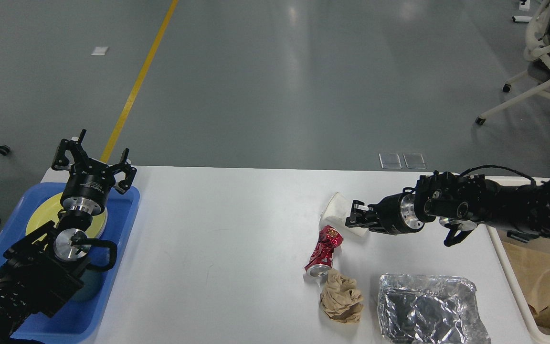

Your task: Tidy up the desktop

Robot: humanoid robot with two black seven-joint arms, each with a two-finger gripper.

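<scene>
At the far left, a blue tray [122, 210] sits on the left end of the desktop [227, 224], the big white tabletop that fills the lower middle of the view. A yellow plate [41, 215] lies in the tray, partly hidden by the left arm. The left gripper [92, 160] hangs above the tray's far edge with its fingers [67, 150] spread apart and nothing between them.

The middle of the desktop is bare white. Right of centre, a crushed red can [322, 251] lies on its side, its open end toward the near edge. A brown paper wad [342, 298] sits at that open end, touching or nearly touching it. Beyond the can, a white cup [334, 210] lies tipped on its side.

The right gripper [357, 217] comes in from the right and points left, its tip over the near part of the cup, just above the can. It is dark and seen from the side, its fingers closed together, but I cannot tell whether they touch the cup.

A crumpled foil tray [428, 306] rests near the front edge, right of the wad. At the far right, a cream bin [509, 267] stands beside the desktop with brown paper [537, 272] inside.
</scene>
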